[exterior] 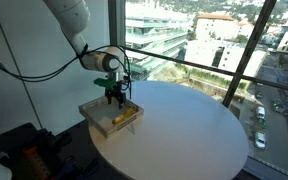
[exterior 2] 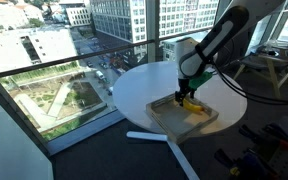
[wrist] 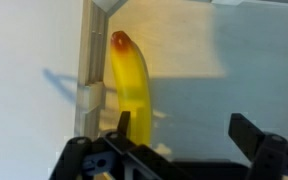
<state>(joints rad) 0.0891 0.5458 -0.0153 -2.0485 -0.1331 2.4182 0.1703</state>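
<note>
in the wrist view the black fingers [wrist: 182, 128] are standing wide apart, released and gripping nothing. a yellow banana [wrist: 134, 85] is lying just ahead of them. its near end is showing behind one finger, and whether they are touching is not clear. the opposite finger is hanging well apart from it. the banana's reddish tip is pointing away from the fingers. the banana is resting in a shallow wooden tray [wrist: 88, 60], along the tray wall running just outside the fingers. in both exterior views the fingers [exterior: 114, 97] [exterior 2: 187, 95] are hovering just above the banana [exterior: 124, 117] [exterior 2: 194, 105]. below them, the tray [exterior: 92, 108] [exterior 2: 169, 125] is sitting on a round white table [exterior: 184, 130] [exterior 2: 139, 85]. farther off, tall windows [exterior: 224, 40] are showing city buildings.
</note>
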